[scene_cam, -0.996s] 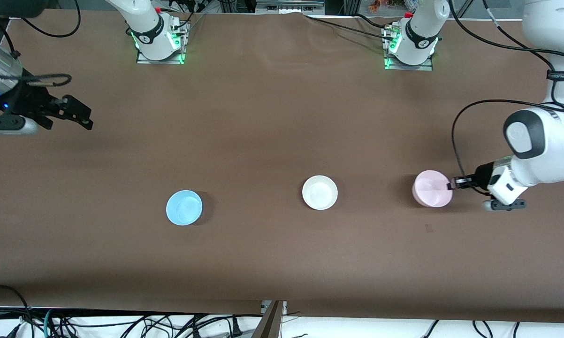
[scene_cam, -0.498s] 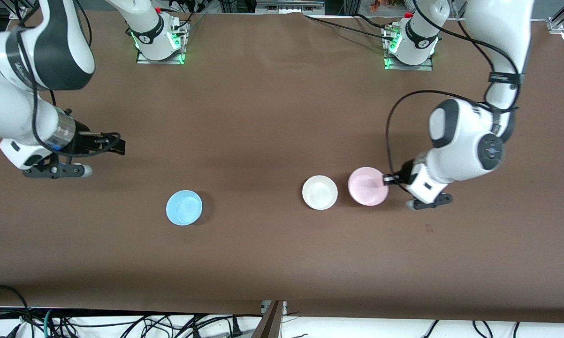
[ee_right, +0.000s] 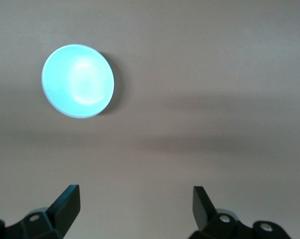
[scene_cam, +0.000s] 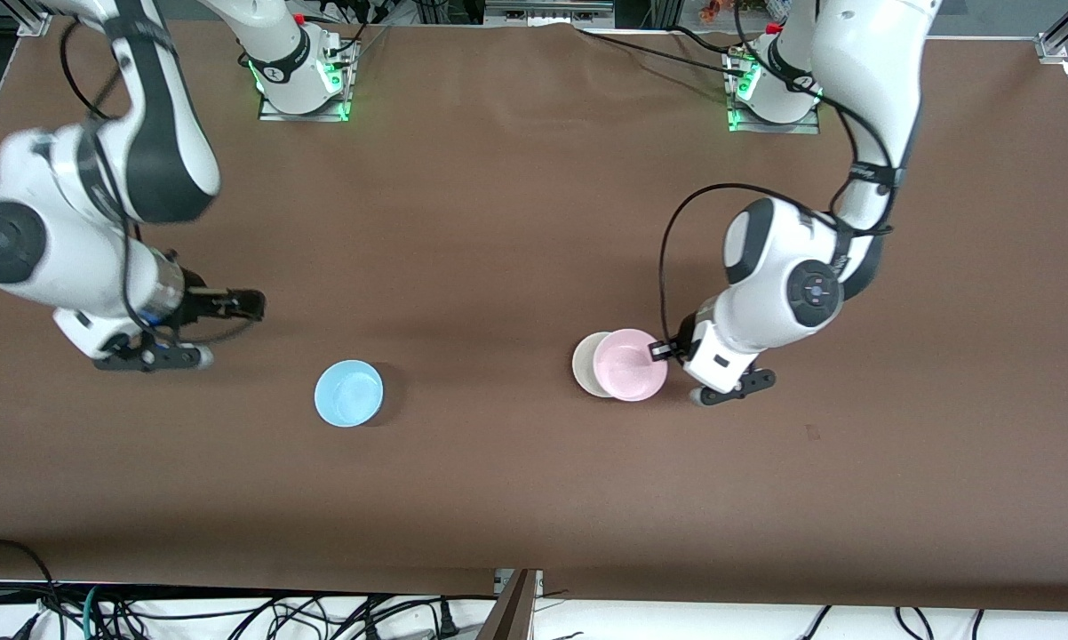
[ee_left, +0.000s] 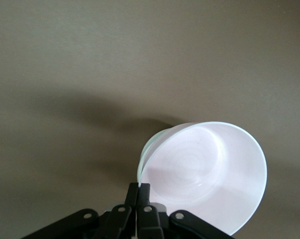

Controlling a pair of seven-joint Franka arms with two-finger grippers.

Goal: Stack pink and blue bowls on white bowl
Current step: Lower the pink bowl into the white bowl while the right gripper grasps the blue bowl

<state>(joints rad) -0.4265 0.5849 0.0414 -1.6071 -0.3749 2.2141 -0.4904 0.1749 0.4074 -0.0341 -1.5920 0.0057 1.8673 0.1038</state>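
Front view: the pale pink shallow plastic bowl (scene_cam: 630,364) hangs over the plain white plastic bowl (scene_cam: 585,364), covering most of it, so that only a crescent of white rim shows toward the right arm's end of the table. The left gripper (scene_cam: 659,352) has its fingers pinched together on the pink bowl's rim, and the left wrist view shows the same pinch, the bowl (ee_left: 209,174) tilted with a sliver of white edge (ee_left: 149,149) under it. The step in hand appears to be setting the pink bowl onto the white one. The next move calls for centring it a little farther toward the right arm's end, levelling it, lowering it and then letting go.

The light sky-blue shallow plastic bowl (scene_cam: 348,393) rests alone on the brown table (scene_cam: 498,222), well apart from the pair, toward the right arm's end. The right gripper (scene_cam: 248,304) hovers with its fingers spread wide and empty, near the blue bowl (ee_right: 78,81).

Half a second ago the pink bowl was just beside the white one, not overlapping; it has since been carried over it. The right gripper has also moved closer to the blue bowl.
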